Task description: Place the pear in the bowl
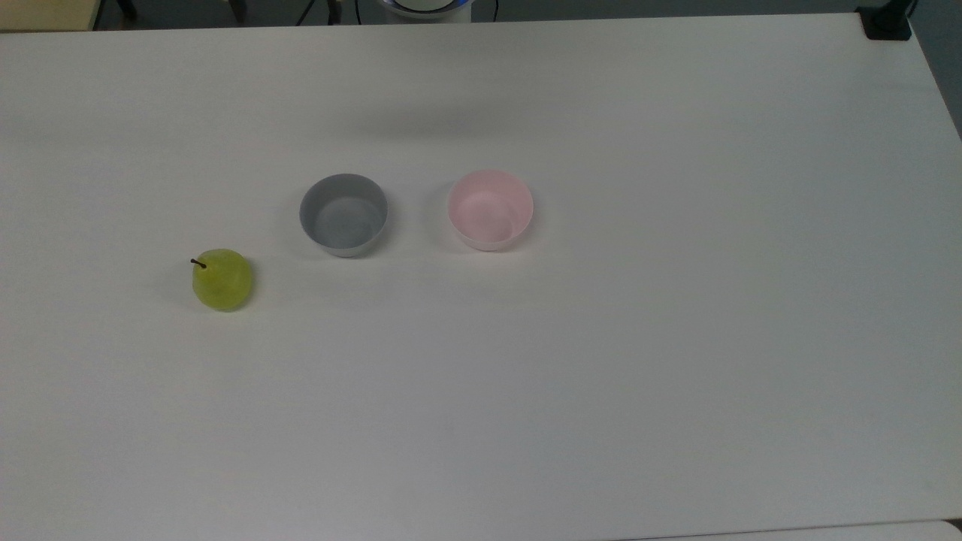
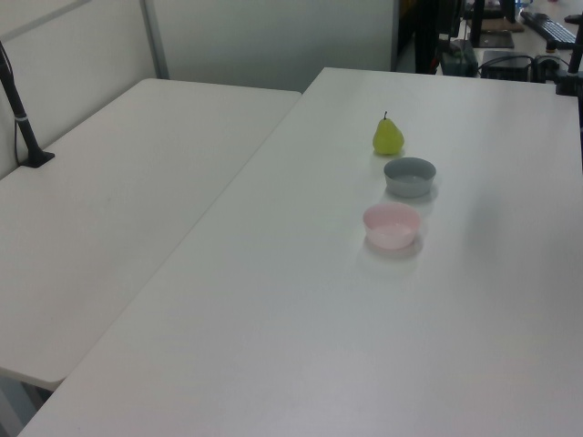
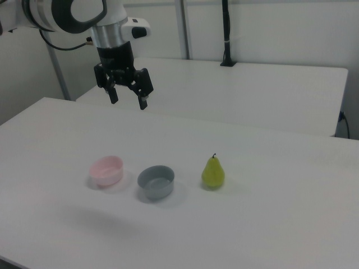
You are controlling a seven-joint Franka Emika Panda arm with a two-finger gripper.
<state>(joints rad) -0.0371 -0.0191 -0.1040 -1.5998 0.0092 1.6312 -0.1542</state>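
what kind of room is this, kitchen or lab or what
Probably a robotics lab or office workspace: plain white tables, a robot arm with an open claw hanging above them, and a keyboard on a desk behind.

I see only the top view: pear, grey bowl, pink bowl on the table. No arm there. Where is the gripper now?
Observer: In the right view, the gripper hangs high above the table, beyond the pink bowl.
Operator: Is it open or closed?
Observer: Open, and empty.
Operator: Does the pear stand or lie?
Observer: The pear stands upright, stem up, apart from the grey bowl.
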